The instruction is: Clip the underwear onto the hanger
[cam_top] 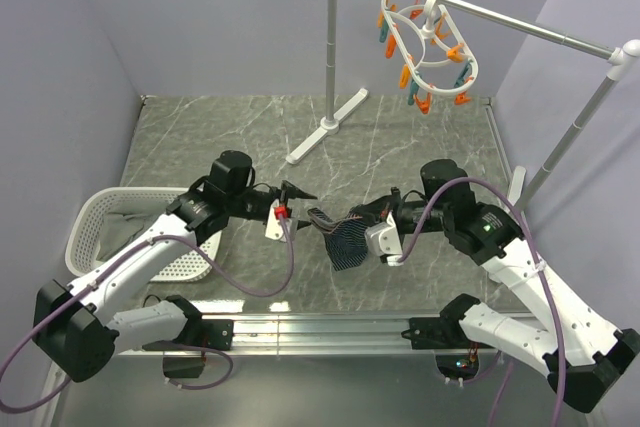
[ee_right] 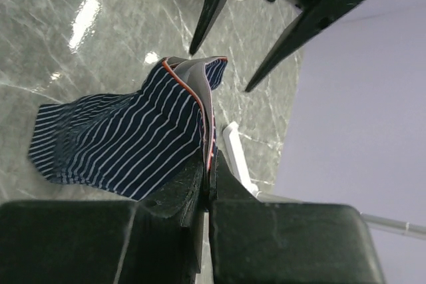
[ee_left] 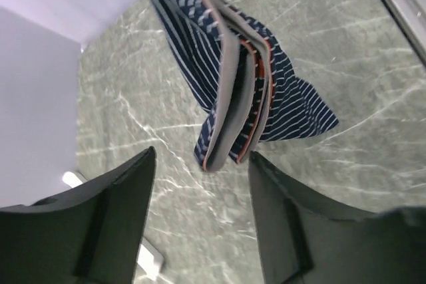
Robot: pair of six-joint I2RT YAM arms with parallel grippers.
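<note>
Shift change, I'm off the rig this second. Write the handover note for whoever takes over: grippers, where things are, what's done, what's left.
Left gripper: open, fingertips on either side of the waistband's free end, not gripping it.
Right gripper: shut on the underwear, holding it up by the waistband, the rest hanging down.
Hanger: hooked on the rail at the far right; none of its pegs holds fabric.
Done: underwear picked up.
Left: probably a second grip with the left, then carry it to the hanger and clip it in a peg.
</note>
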